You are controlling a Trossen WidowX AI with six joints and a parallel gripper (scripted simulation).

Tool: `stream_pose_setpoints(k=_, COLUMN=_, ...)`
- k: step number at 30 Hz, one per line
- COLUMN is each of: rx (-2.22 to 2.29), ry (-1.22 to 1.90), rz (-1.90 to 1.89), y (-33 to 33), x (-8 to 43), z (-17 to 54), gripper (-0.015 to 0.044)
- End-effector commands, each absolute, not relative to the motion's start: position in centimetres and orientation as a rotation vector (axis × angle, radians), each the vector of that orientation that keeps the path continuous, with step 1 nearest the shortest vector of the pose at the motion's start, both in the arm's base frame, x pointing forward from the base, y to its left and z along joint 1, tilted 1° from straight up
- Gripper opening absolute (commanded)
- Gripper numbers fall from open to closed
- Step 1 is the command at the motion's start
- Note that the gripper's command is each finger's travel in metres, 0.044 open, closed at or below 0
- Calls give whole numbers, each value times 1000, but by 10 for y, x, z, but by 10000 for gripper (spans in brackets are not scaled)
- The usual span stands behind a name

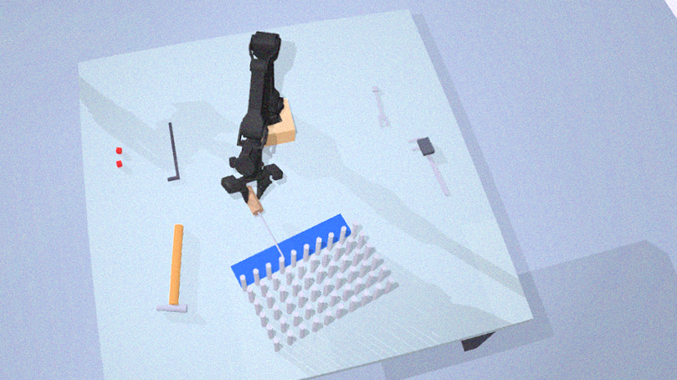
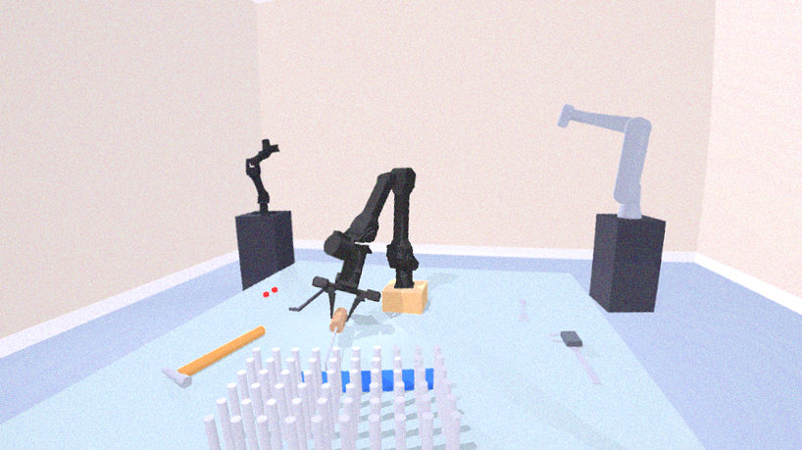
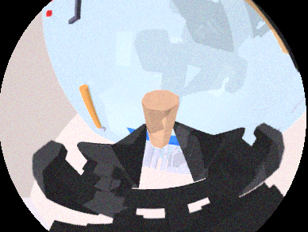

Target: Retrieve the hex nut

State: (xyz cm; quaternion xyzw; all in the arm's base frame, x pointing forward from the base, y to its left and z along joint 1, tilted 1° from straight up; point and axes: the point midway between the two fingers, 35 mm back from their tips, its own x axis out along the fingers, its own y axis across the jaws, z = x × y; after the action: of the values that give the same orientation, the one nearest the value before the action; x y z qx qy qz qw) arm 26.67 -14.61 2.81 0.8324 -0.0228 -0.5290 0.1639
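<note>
Arm bent: from its foot right of mid-frame in the exterior view, it climbs to a high elbow, then folds down leftward. In the top view it runs from upper centre down to mid-frame. Wrist points down, above the worktop. Gripper clamped on a tapered wooden handle, jaws partly apart, one each side.
</note>
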Motion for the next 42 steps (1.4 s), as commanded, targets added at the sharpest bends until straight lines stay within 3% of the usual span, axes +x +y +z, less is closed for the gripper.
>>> stream_pose_setpoints(k=1, rx=2370, ry=-62, rz=-1506, y=-143, x=260, z=6, gripper=0)
stream_pose_setpoints(k=42, rx=2374, ry=-64, rz=-1504, y=-139, x=284, z=0, gripper=0)
